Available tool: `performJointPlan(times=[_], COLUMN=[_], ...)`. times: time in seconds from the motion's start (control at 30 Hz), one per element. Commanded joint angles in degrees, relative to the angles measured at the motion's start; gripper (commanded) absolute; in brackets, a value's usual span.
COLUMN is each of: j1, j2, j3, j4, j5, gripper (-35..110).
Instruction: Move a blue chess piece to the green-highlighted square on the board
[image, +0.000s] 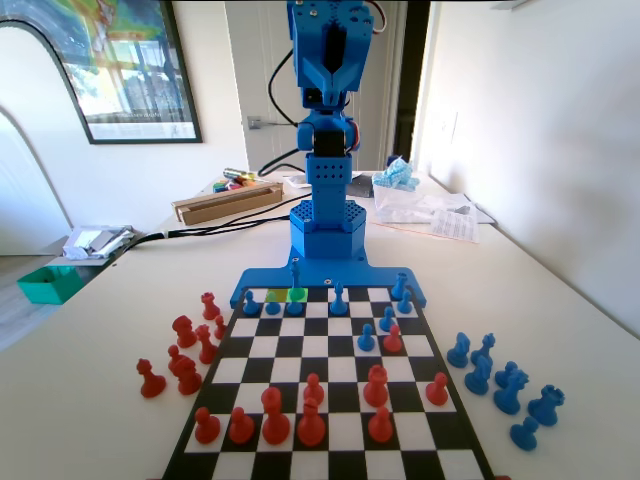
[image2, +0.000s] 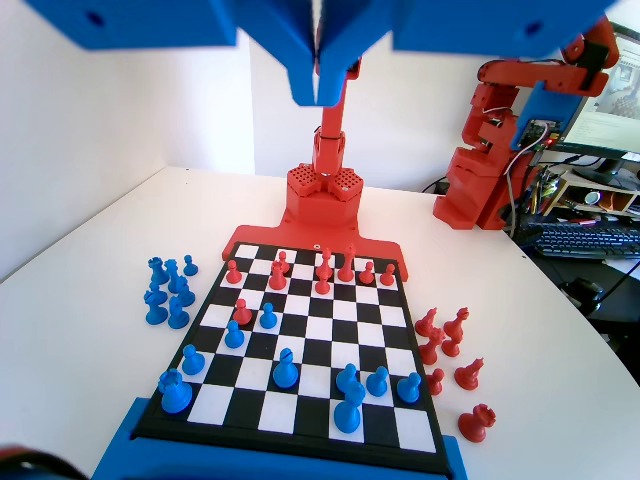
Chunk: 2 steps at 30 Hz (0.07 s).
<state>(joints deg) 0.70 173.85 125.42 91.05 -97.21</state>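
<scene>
While the arm stands raised upright | pincer (image2: 318, 92) closed, empty, high above board (image2: 300, 330)

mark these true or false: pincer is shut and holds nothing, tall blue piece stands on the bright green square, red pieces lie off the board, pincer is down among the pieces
1. The pincer is shut and holds nothing. True.
2. The tall blue piece stands on the green-highlighted square. True, as far as the fixed view shows.
3. All red pieces are on the board. False: several captured red pieces stand on the table beside it.
4. The pincer is down among the pieces. False: it hangs raised high above the board.
</scene>
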Motion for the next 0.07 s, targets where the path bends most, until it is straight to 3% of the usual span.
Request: performJointPlan(times=[0.0,0.03], j1=[1.1,1.1], j2=[1.1,1.1], j3=[-0.3,-0.3], j4=[-1.0,-1.0], j5=[-0.4,-0.4], gripper=[3,3])
